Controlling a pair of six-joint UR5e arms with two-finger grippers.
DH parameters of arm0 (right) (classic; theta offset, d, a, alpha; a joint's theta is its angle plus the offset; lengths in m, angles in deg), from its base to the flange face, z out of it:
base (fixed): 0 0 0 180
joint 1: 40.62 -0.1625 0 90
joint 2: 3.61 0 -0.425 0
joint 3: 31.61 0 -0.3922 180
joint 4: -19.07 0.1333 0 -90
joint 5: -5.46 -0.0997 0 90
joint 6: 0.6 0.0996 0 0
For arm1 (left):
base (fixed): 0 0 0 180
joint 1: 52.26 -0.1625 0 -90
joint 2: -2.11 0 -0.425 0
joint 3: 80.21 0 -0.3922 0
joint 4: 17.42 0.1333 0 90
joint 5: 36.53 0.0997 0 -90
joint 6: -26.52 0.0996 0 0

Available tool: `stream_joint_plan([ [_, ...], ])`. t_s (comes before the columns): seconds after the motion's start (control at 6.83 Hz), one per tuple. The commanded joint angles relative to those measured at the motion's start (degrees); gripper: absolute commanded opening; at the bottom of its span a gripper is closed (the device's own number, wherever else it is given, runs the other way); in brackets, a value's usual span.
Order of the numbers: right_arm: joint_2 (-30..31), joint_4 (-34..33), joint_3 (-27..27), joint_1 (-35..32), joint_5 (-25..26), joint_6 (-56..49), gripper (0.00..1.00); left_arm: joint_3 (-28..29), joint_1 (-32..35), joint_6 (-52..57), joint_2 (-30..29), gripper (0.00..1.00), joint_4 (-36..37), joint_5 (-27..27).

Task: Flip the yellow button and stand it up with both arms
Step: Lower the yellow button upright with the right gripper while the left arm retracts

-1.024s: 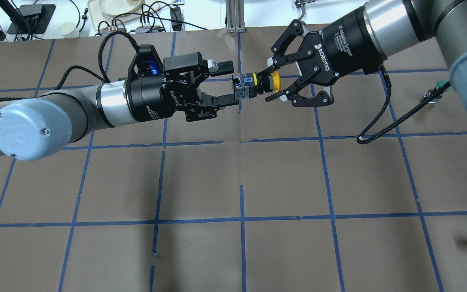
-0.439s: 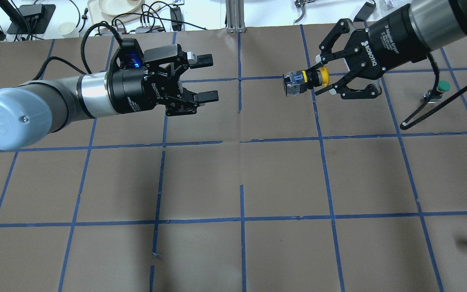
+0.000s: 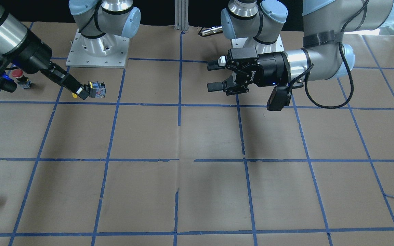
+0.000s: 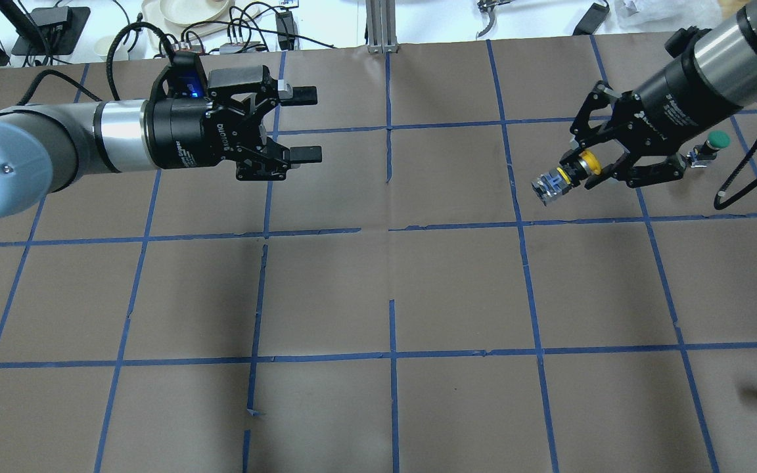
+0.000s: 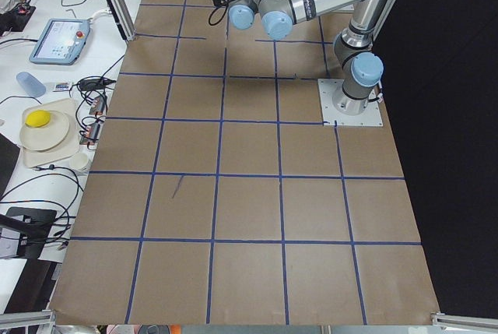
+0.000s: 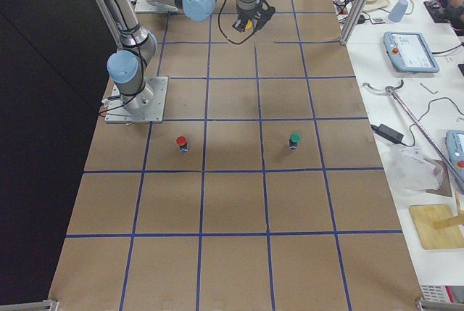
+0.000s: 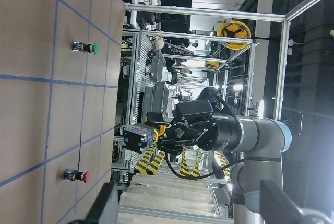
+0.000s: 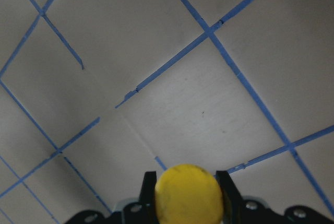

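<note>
Over the right half of the table [image 4: 391, 289], the right gripper [image 4: 581, 172] pinches the yellow button [image 4: 549, 185] at the black collar beside its round yellow cap, its blocky grey-and-blue body pointing outward, clear of the surface. Well apart, the left gripper [image 4: 305, 125] hangs with its jaws spread.

My right gripper [image 4: 579, 172]: matt black, white lettering on its body. It grips the small push-button with the round yellow cap [image 4: 562, 177]: cap bright yellow, collar black, blocky body grey with a blue insert. My left gripper [image 4: 306, 125]: black too, with a blue glow at its wrist. My left arm [image 4: 56, 144] and right arm [image 4: 727, 46]: silver-grey, with light-blue joint caps. Brown paper-covered table [image 4: 457, 289]: grid of blue tape lines. Small green-capped button [image 4: 718, 139]: black base. Small red-capped button [image 3: 18, 73]: dark base.
</note>
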Motion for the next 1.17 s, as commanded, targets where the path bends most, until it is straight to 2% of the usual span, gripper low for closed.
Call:
stream_joint_plan([
  [0.0,-0.3,-3.6,-4.9,9.0,2.2,-26.4,0.33,0.8,-0.4,-14.2,-1.6,0.95,12.4,10.6],
  [0.15,-0.2,-7.1,-6.6,13.2,6.8,-38.2,0.33,1.1,-0.4,-22.0,-1.5,0.95,19.8,17.5],
  [0.59,-5.0,-22.8,-12.1,20.6,7.0,-69.6,0.33,3.7,0.3,-26.5,-1.4,0.99,32.8,51.6],
  [0.73,-5.5,-23.9,-13.4,23.5,6.5,-80.6,0.33,7.2,1.3,-26.8,-1.6,0.99,32.4,57.6],
  [1.02,-9.3,-32.5,-15.1,26.1,6.5,-100.7,0.30,14.2,5.8,-27.8,-1.7,1.00,28.0,74.7],
])
